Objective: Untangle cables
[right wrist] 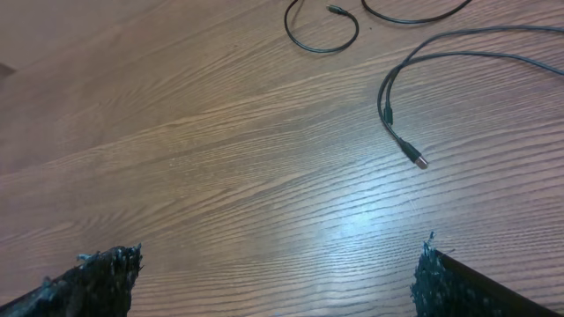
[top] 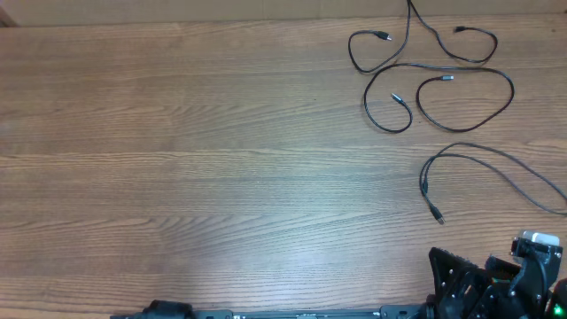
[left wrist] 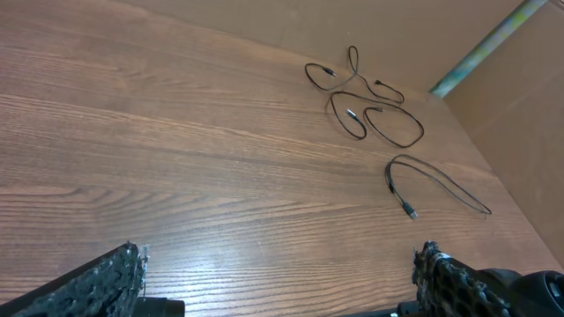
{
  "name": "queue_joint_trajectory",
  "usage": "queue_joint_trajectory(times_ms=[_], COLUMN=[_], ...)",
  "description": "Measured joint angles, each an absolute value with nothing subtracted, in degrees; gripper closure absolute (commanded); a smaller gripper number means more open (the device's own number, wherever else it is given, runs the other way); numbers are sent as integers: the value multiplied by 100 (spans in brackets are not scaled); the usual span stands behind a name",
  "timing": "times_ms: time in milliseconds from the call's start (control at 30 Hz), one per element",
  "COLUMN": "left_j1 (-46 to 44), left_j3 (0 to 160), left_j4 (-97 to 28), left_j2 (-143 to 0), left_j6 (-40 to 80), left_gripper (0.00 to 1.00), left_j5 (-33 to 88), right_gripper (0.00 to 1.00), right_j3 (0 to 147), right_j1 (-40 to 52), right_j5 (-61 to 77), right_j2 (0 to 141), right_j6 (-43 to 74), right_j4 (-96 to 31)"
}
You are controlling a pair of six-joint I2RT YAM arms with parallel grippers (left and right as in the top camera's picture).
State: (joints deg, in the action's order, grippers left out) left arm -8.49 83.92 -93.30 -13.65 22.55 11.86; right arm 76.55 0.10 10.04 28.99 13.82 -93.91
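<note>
- Looped thin black cables (top: 512, 89) look light, limp, slippery; gripping near a silver-tipped plug end (top: 446, 78) seems best.
- Left gripper (left wrist: 278, 264) and right gripper (right wrist: 273, 264) both gape wide, empty.

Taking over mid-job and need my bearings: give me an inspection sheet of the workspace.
Surface: wooden table, flat, grain visible.
Job's things: tangled cables, thin black loops crossing each other, far right.
Clutter: nothing seen.
Grippers: left gripper and right gripper raised well above the table at the near edge, jaws wide apart, empty.
Cables: one separate cable lies apart from the tangle, nearer the right arm, plug end free.
Surroundings: brown wall and a pale pole beyond the table.
</note>
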Motion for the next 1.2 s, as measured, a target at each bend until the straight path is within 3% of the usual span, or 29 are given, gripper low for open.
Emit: queue_joint_trajectory(times_ms=[533,1200], left_j1=[-849,-849], left_j3=[8392,8392], left_j4=[-9330,-9332], left_j2=[-1365,-1365], left_j6=[2255,2257], left_gripper=[0,1], left_j5=[1188,1173], right_gripper=[0,0], right_j3=[7649,5037], right_j1=[290,797], right_j5=[1002,1007], right_j2=[2891,945], right_j6=[1361,1343], right_j4=[-9050,-6165])
